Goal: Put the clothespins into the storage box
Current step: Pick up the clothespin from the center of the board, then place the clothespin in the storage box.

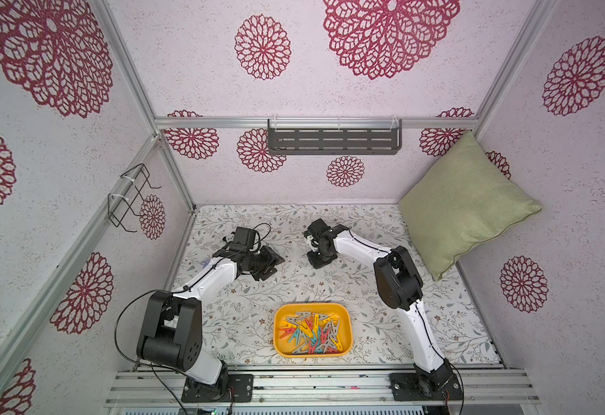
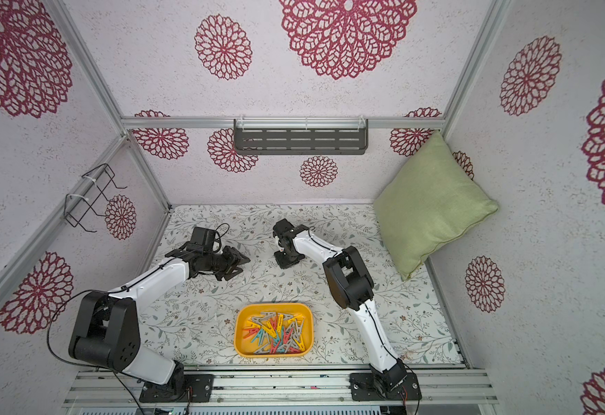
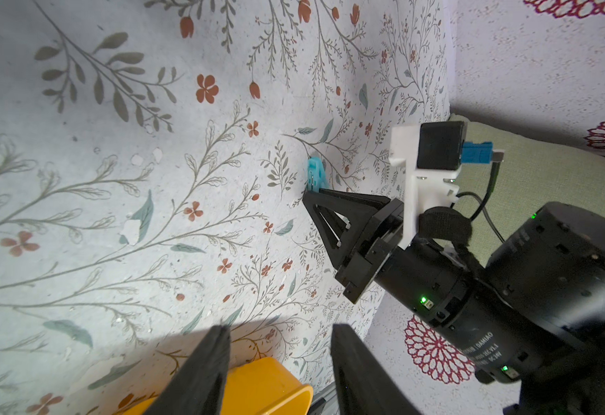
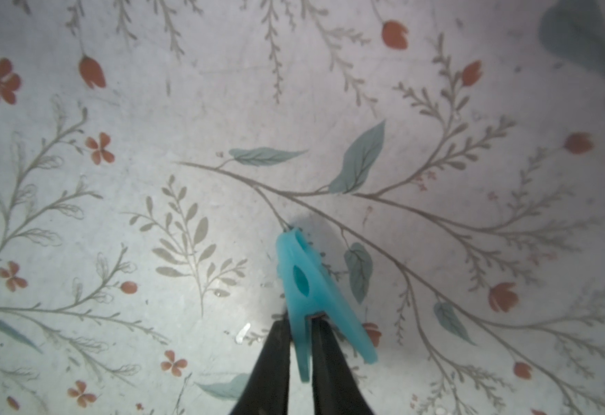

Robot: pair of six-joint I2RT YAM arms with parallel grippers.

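Observation:
A teal-blue clothespin (image 4: 303, 284) stands against the floral table with my right gripper (image 4: 301, 323) shut on one of its legs. The left wrist view shows the same clothespin (image 3: 314, 175) just past the right gripper's tips (image 3: 308, 199). In both top views the right gripper (image 1: 316, 261) (image 2: 286, 261) points down at mid-table and hides the pin. The yellow-orange storage box (image 1: 277, 334) (image 2: 238, 334) sits near the front edge, with several clothespins (image 1: 312, 334) (image 2: 276, 332) piled inside. My left gripper (image 1: 274, 264) (image 3: 281, 328) hovers open and empty left of the right one, with a corner of the box (image 3: 268, 388) below it.
A green pillow (image 1: 466, 204) leans in the back right corner. A grey slotted shelf (image 1: 333, 138) hangs on the back wall and a black wire rack (image 1: 132, 197) on the left wall. Bare floral table lies between the grippers and the box.

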